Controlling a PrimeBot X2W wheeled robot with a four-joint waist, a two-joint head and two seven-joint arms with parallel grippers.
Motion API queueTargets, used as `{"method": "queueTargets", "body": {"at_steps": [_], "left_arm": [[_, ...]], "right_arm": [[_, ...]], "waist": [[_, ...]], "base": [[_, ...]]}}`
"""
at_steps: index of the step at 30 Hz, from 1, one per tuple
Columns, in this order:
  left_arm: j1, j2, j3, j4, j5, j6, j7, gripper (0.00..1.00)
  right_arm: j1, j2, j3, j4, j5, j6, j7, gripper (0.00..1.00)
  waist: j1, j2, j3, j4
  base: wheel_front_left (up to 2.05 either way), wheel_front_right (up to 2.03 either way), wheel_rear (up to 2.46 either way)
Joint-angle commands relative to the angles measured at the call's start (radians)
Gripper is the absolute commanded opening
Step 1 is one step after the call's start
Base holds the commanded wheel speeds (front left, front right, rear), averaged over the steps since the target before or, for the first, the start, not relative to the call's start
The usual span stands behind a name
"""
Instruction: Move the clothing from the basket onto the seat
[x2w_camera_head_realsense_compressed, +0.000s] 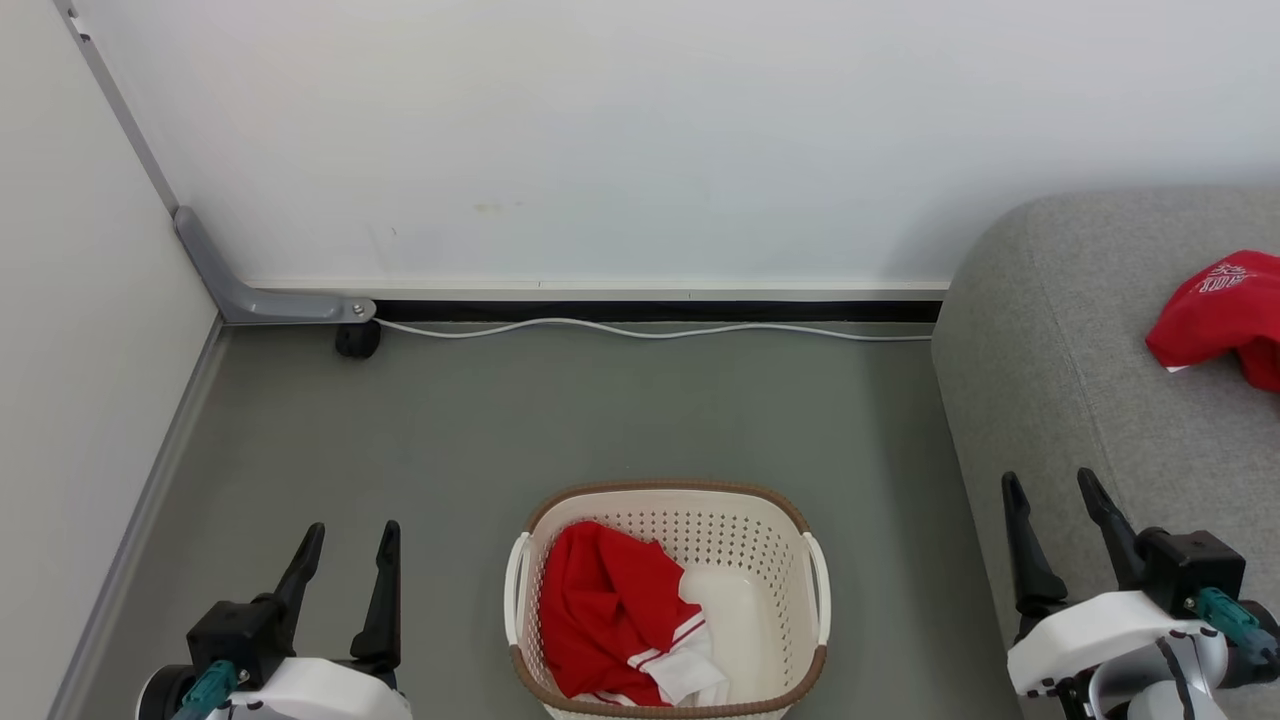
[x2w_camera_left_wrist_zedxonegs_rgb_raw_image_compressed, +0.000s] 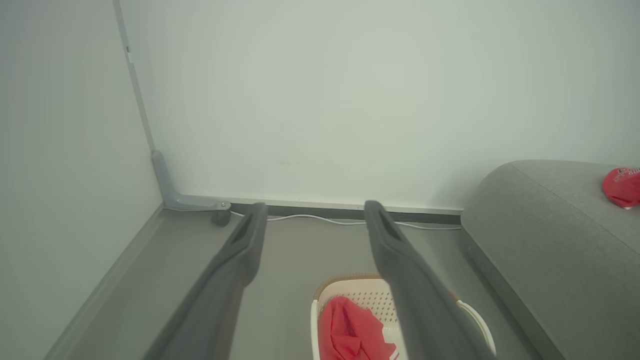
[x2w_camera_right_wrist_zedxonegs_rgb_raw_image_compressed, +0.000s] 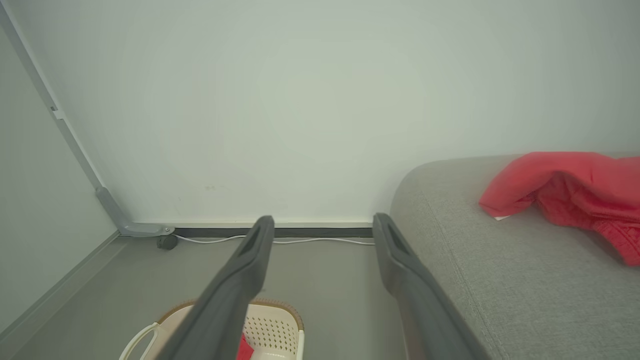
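**Partly done, it seems**

The grey sofa seat (x2w_camera_head_realsense_compressed: 1060, 400) carries one red garment (x2w_camera_head_realsense_compressed: 1215, 310). The laundry basket (x2w_camera_head_realsense_compressed: 700, 530) on the floor (x2w_camera_head_realsense_compressed: 450, 430) holds the red shirt (x2w_camera_head_realsense_compressed: 610, 620), not yet lifted. Left gripper (x2w_camera_head_realsense_compressed: 352, 535) and right gripper (x2w_camera_head_realsense_compressed: 1050, 485) hover empty, fingers apart.

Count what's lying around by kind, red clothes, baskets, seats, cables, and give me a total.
Red clothes: 2, the clothing in the basket and another red garment on the seat
Baskets: 1
Seats: 1
Cables: 1, a white cable along the wall
Total: 5
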Motion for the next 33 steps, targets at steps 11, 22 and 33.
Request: {"method": "queueTargets", "body": {"at_steps": [11, 22, 33], "left_arm": [[-0.033, 0.005, 0.026, -0.022, 0.003, -0.006, -0.006, 1.0], [-0.034, 0.005, 0.015, -0.025, -0.008, -0.007, -0.006, 1.0], [-0.064, 0.005, -0.032, -0.023, -0.038, -0.007, -0.006, 1.0]], "right_arm": [[-0.028, 0.0, 0.025, -0.012, 0.003, 0.003, -0.006, 1.0], [-0.033, 0.003, 0.021, -0.02, 0.006, 0.003, -0.006, 1.0], [-0.085, 0.002, 0.024, -0.052, 0.006, 0.003, -0.006, 1.0]], "waist": [[0.0, 0.0, 0.005, -0.007], [0.0, 0.0, 0.016, -0.009], [0.0, 0.0, 0.121, -0.024]], "base": [[0.0, 0.0, 0.0], [0.0, 0.0, 0.0], [0.0, 0.0, 0.0]]}}
